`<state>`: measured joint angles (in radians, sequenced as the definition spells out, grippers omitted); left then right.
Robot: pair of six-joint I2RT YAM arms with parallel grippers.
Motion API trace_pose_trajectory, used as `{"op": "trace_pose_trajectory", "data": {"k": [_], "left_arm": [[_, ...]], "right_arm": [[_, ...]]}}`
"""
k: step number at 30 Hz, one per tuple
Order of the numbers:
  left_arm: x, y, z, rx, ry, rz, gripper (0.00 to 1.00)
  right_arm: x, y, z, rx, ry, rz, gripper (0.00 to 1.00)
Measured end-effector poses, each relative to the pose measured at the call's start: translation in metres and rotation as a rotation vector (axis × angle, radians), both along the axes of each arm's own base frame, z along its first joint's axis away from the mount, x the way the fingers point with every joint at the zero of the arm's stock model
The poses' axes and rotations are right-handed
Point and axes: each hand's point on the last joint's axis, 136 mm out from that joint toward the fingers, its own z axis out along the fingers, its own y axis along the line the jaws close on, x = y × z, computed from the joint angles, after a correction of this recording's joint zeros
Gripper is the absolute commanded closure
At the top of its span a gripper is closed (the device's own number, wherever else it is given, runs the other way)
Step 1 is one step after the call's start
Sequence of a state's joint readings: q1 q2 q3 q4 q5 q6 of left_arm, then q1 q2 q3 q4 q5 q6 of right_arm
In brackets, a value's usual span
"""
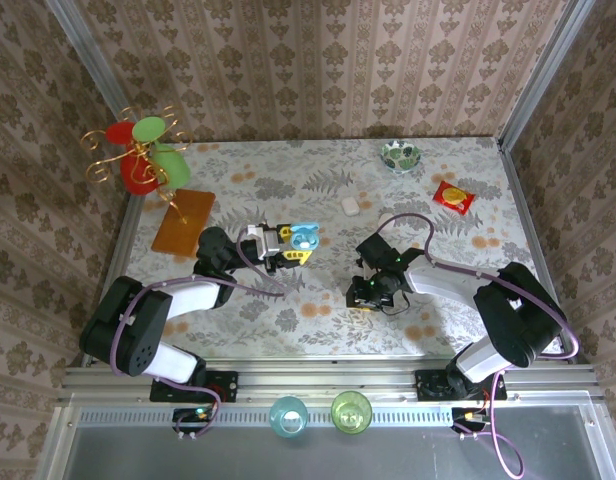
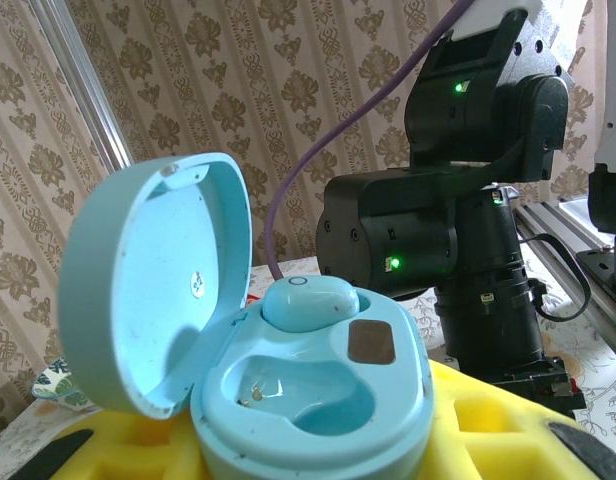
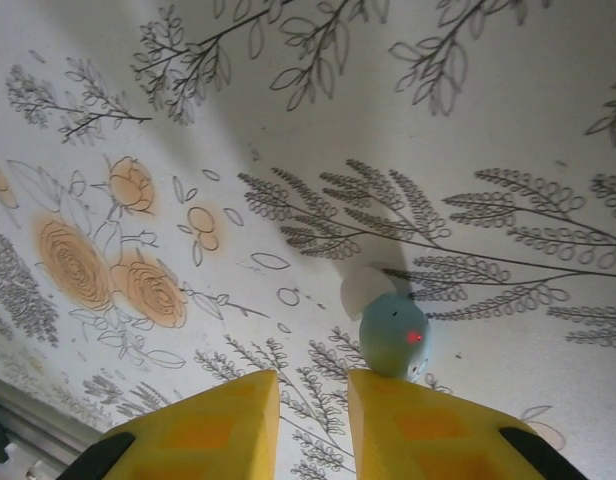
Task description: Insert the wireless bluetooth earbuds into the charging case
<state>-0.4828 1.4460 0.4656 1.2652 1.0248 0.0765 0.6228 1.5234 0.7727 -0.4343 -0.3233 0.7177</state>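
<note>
Misalignment threatens: your right end effector (image 3: 313,385), fingers narrowly apart, has the loose earbud (image 3: 393,338) on the table (image 3: 188,120) at 1 o'clock off its tip; closing could flick it. Your left end effector (image 1: 293,246) clamps the open charging case (image 2: 318,400).

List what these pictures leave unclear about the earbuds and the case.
- Left wrist view: the base of the charging case, cut off by the lower edge and covered by yellow fingers of the left gripper.
- Right wrist view: whether the loose earbud touches the right gripper; one finger covers its lower edge.
- Top view: the right gripper's jaws, hidden under its own wrist.
</note>
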Motion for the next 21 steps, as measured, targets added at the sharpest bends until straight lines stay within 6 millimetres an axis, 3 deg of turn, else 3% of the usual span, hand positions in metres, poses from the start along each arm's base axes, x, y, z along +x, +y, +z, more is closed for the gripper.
{"op": "trace_pose_trajectory", "data": {"k": [9,21], "left_arm": [[0.0,0.0,0.0,0.0,0.0,0.0,0.72],[0.0,0.0,0.0,0.0,0.0,0.0,0.73]], "right_arm": [[0.002,-0.025,-0.007,-0.145,-0.021,-0.023,0.64],[0.03,-0.025,0.012,-0.172,-0.13,-0.035,0.55]]}}
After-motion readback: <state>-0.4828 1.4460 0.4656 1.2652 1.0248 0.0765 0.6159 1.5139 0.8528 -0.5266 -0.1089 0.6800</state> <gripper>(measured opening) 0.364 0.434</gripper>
